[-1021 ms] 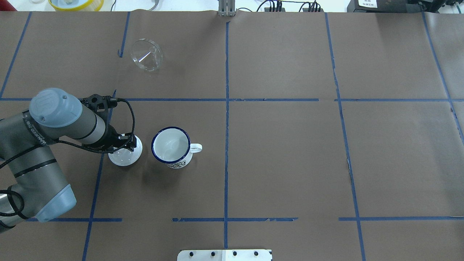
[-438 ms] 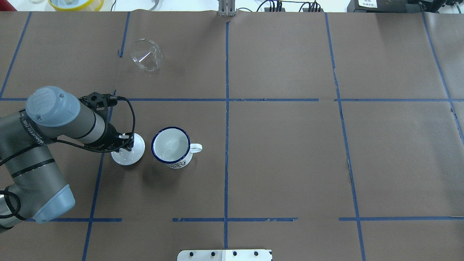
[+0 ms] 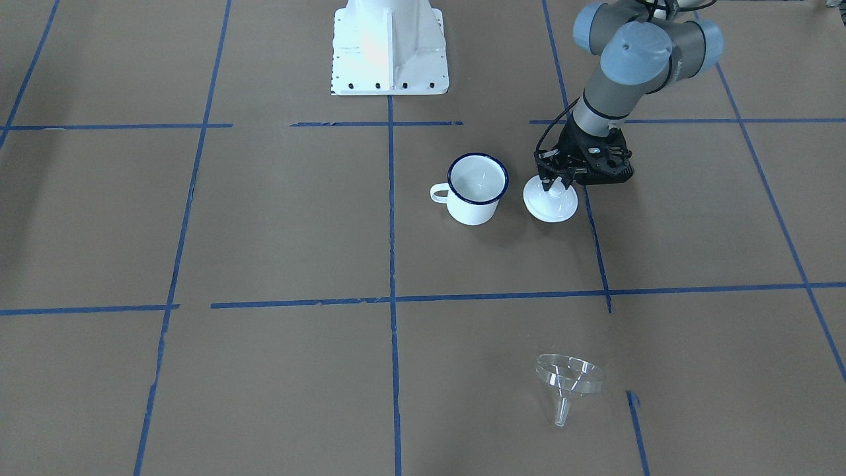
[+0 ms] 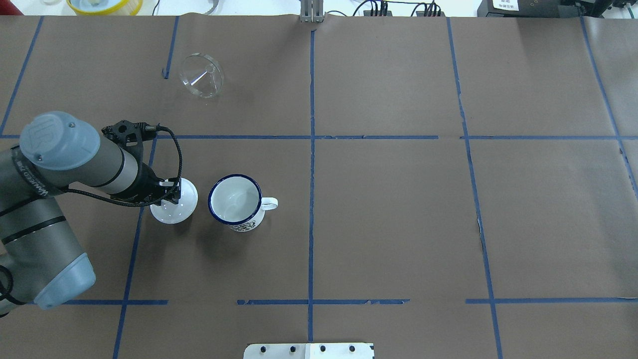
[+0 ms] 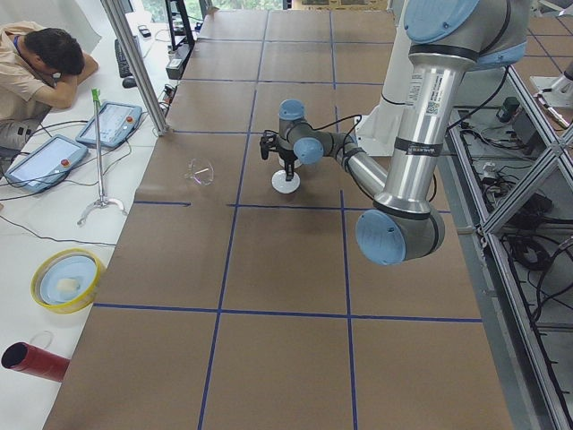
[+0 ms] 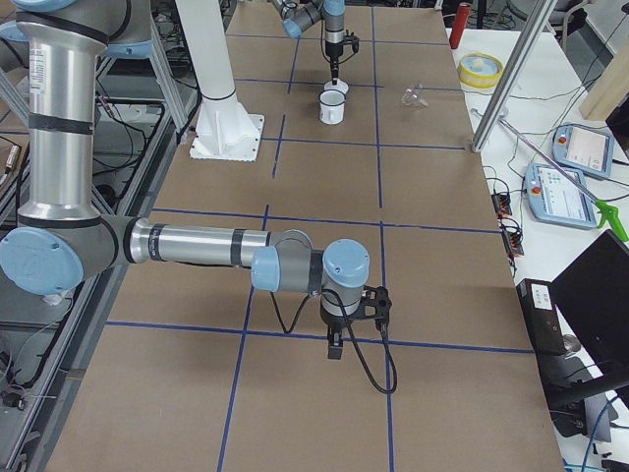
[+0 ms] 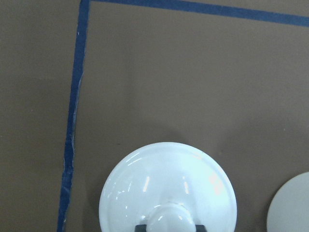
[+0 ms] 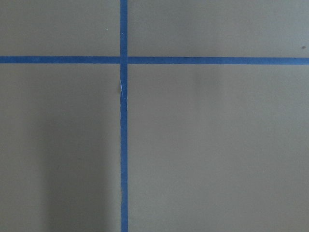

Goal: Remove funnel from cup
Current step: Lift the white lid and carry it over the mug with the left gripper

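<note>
Funnel (image 4: pixel 202 76), clear plastic, lies on its side on the brown paper (image 4: pixel 398 224) in the upper left of the overhead view, well apart from the cup (image 4: pixel 235 199). The cup stands upright and empty left of centre, its loop handle toward that view's right. A dark print (image 4: pixel 244 227) low on the cup's wall is too small to read. Just beside the cup, on the side away from the handle, is a round white lid (image 4: pixel 175 203). The left gripper (image 3: pixel 554 185) stands over the lid, clamped on its knob (image 7: pixel 169 220), as the bottom edge of the left wrist view shows. The lid hangs just off the paper. The left arm (image 4: pixel 75 164) carries a band of lettering (image 4: pixel 31 174) that cannot be made out. The right gripper (image 6: pixel 335 349) shows only in the exterior right view, high over a blue tape line (image 6: pixel 197 328). Whether it is clenched or released cannot be told.
</note>
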Controlling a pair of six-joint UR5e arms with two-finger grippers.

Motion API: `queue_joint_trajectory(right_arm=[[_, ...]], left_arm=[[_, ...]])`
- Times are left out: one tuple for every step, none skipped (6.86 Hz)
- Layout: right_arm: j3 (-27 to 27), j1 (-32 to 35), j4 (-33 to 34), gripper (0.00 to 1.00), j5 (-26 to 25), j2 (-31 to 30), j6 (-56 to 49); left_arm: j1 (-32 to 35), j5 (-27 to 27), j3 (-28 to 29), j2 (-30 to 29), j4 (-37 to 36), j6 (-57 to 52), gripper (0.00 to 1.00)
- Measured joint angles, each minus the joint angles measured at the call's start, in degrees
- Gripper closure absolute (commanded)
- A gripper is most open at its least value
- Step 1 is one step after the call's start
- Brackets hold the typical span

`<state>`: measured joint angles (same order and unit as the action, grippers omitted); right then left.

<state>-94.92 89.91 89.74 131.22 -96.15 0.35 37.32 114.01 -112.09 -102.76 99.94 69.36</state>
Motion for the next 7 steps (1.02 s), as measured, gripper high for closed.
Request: queue_joint_trajectory(right_arm=[[0.0,0.0,0.0,0.00,0.0,0.0,0.0],[0.0,0.0,0.0,0.00,0.0,0.0,0.0],[0.0,0.0,0.0,0.00,0.0,0.0,0.0],[0.0,0.0,0.0,0.00,0.0,0.0,0.0],[0.0,0.0,0.0,0.00,0.0,0.0,0.0],[0.0,0.0,0.0,0.00,0.0,0.0,0.0],[0.0,0.0,0.0,0.00,0.0,0.0,0.0]], left_arm=[[0.6,0.1,-4.7,-0.1,-5.1,-0.1,1.00],[1.5,0.1,-9.2,-1.1,-11.3,-0.1,1.00],[2.0,0.3,-12.3,-4.7,-18.8,0.0,1.00],[2.0,0.6,-13.1,-10.5,-26.4,0.7,1.00],[1.7,1.5,-12.1,-16.0,-31.6,2.6,1.00],[1.1,2.4,-9.3,-20.0,-33.5,4.8,1.00],[0.0,2.7,-6.1,-22.6,-33.4,6.3,1.00]])
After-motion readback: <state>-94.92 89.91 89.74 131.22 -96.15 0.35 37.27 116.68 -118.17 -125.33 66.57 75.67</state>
